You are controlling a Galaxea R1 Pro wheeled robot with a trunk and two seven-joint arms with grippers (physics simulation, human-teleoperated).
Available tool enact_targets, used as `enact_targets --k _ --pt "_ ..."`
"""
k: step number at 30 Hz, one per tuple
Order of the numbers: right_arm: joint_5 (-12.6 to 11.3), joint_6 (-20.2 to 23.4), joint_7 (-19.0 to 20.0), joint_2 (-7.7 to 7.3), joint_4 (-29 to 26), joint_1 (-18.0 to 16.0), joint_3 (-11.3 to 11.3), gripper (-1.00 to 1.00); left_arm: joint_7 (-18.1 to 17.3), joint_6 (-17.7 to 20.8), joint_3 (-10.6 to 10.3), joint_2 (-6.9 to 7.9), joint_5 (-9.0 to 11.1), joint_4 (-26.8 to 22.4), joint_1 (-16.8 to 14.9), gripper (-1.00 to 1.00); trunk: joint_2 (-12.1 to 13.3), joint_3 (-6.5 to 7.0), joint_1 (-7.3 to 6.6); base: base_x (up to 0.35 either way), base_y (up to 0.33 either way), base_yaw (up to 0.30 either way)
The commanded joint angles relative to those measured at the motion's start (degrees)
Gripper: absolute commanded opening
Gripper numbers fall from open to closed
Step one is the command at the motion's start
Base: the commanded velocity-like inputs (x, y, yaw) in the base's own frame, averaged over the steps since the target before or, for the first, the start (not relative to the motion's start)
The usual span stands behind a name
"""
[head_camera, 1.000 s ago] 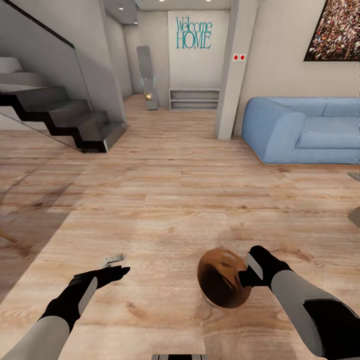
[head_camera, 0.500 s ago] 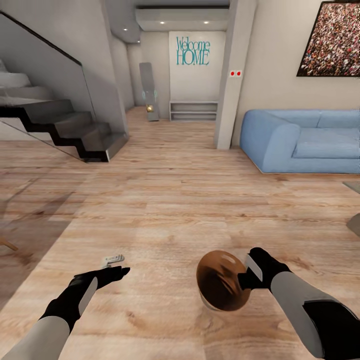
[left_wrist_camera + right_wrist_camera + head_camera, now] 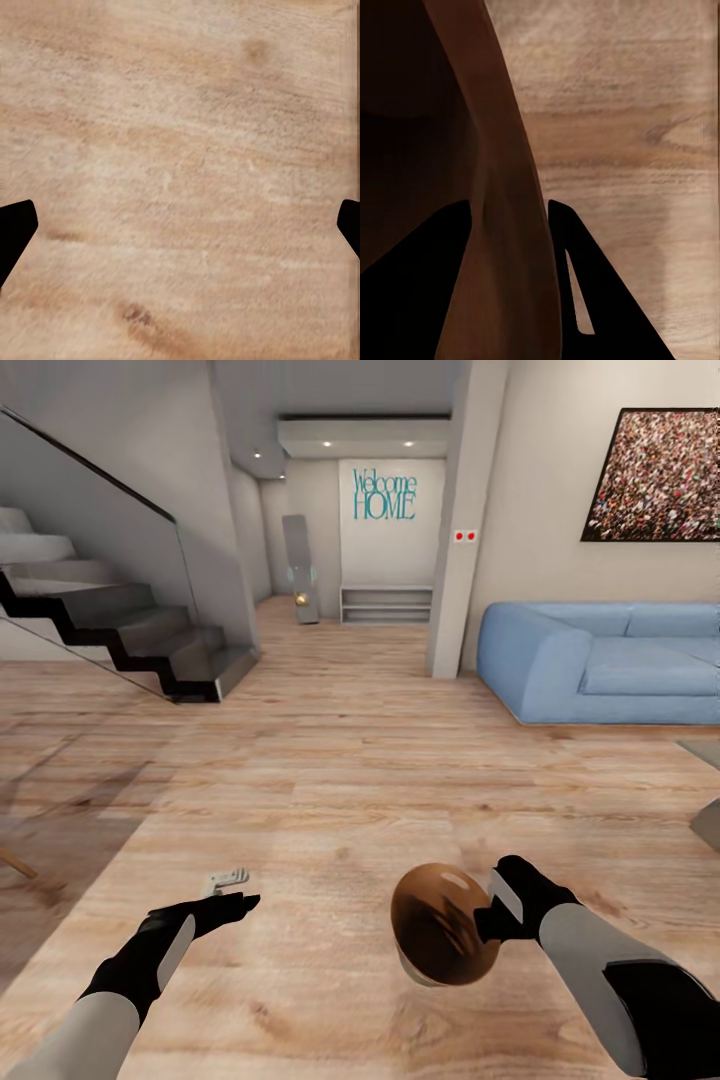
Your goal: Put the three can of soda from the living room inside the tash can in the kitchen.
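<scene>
Wood plank floor (image 3: 330, 760) spreads across the living room toward a blue sofa (image 3: 600, 665), cut off at the picture's right edge, and dark stairs (image 3: 120, 630) partly lost at the left. Low in the head view, the right gripper (image 3: 487, 908) pinches the rim of the bin (image 3: 440, 925), tipped so its glossy brown inside faces the camera; its grey outside barely shows. Beside it, the left gripper (image 3: 235, 890) hangs empty, fingers spread wide.
</scene>
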Motion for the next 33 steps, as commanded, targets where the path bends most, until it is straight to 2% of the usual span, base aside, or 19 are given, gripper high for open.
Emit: enact_targets --k 1,10,25,28,33 --pt "-1.2 0.0 0.0 0.03 0.0 0.0 -0.3 -1.0 0.0 0.0 0.0 0.0 0.0 0.0 0.0 1.0 0.0 0.23 -0.03 0.0 0.0 0.0" --pt "-1.3 0.7 0.1 -0.34 0.0 0.0 -0.5 -1.0 0.1 -0.1 0.0 0.0 0.0 0.0 0.0 1.0 0.1 2.23 -0.26 0.0 0.0 0.0" --pt "-0.6 -1.0 4.0 -0.67 -2.3 2.2 -0.3 -1.0 1.0 -0.5 -0.1 0.0 0.0 0.8 0.0 1.0 0.3 5.55 -0.64 0.0 0.0 0.0" --pt "-0.6 -1.1 8.2 -0.41 -3.8 2.3 -0.1 -1.0 2.3 -0.6 -0.1 0.01 0.0 1.0 0.0 1.0 0.4 6.21 -0.72 0.0 0.0 0.0" --pt "-0.6 -1.2 10.7 -0.67 -4.2 2.4 0.0 -1.0 5.7 -0.6 -0.1 0.0 0.0 1.1 0.0 1.0 0.4 7.32 -0.85 0.0 0.0 0.0"
